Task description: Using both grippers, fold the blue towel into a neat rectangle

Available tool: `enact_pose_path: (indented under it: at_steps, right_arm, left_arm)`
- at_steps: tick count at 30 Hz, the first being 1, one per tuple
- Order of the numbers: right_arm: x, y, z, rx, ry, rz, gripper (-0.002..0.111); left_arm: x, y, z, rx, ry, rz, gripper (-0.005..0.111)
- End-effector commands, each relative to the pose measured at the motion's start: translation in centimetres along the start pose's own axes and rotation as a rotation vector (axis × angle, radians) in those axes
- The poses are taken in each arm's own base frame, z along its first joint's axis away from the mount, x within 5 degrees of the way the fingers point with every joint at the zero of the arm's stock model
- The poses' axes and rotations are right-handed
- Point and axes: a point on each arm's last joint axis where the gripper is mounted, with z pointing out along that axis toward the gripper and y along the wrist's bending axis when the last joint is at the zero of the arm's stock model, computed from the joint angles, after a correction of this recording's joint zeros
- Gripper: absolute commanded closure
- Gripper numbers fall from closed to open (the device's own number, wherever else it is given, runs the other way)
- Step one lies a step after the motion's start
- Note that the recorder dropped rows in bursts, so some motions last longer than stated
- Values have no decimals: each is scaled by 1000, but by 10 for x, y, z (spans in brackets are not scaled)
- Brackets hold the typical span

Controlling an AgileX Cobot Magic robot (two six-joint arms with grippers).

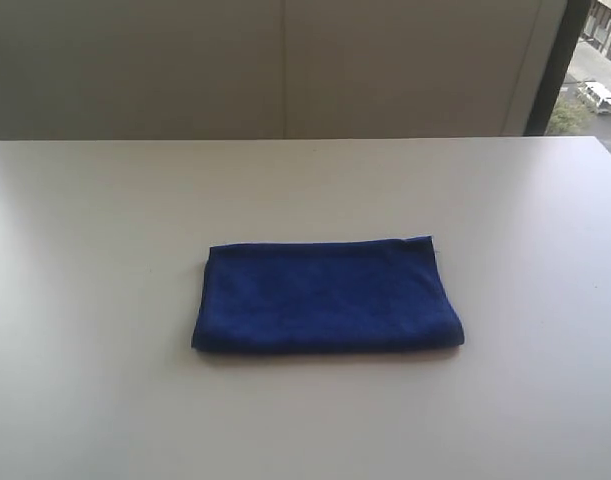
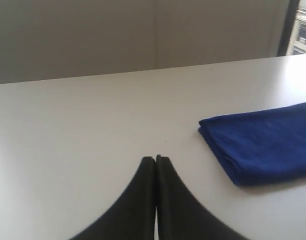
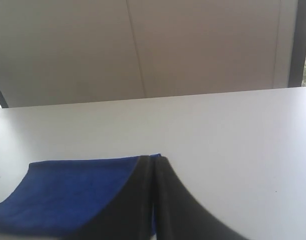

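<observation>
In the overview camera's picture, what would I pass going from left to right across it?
blue towel → dark window frame → white vehicle outside the window

**White counter, panelled wall, window at the corner**

The counter (image 1: 105,330) is a plain, matte white surface, brightest near its far right corner. Beyond its far edge stands a beige wall (image 1: 135,70) of flat panels, with one vertical seam (image 1: 284,70) about midway along that edge. Past the far right corner a dark window post (image 1: 553,70) runs at a slant, and behind it, outdoors in daylight, a white vehicle (image 1: 597,96) shows.
</observation>
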Motion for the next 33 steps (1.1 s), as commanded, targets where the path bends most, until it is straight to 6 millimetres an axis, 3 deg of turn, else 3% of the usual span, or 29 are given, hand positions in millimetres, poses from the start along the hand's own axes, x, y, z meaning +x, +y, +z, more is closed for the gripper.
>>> enact_pose_path:
  at_steps: [1,7,12,15,18,21,24,33]
  right_arm:
    - [0,0,-1,-4,-17,6,108]
    - [0,0,-1,-3,-15,6,108]
    - [0,0,-1,-3,-15,6,108]
    - [0,0,-1,-3,-15,6,108]
    - [0,0,-1,-3,-15,6,108]
    - [0,0,-1,-3,-15,6,108]
    - [0,0,-1,-3,-15,6,108]
    - [0,0,-1,-3,-15,6,108]
  left_arm:
    - [1,2,0,-52,-10,-32,107]
    - [1,5,1,-63,-54,-222,107]
    - [22,15,10,-144,-81,-80,107]
    - [34,15,13,-142,-52,-95,107]
    - [46,14,12,-138,89,-74,107]
    - [55,12,11,-97,200,70,107]
    - [55,12,11,-90,203,140,107]
    - [54,12,12,-97,188,126,107]
